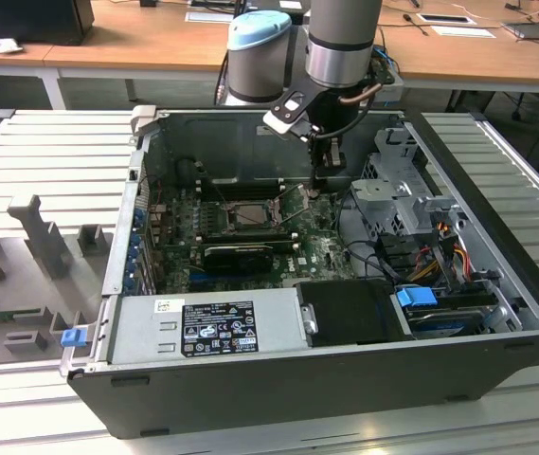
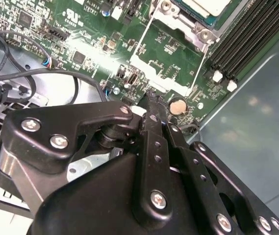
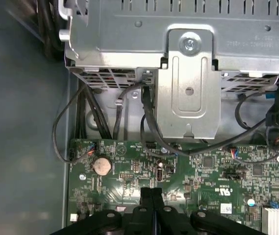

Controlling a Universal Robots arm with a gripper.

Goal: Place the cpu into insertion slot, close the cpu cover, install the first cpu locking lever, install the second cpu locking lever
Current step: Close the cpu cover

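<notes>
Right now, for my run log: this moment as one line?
gripper | fingers shut, nothing held | over motherboard by coin cell | insertion slot on exterior view's left of it

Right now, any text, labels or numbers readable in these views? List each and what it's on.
Nothing reads clearly enough to quote.
Black label on the power supply: white print, too small.
White sticker beside it: too small.
Silkscreen on the motherboard, first wrist view: too fine.
Stamped marks on the metal cage: too faint.
</notes>
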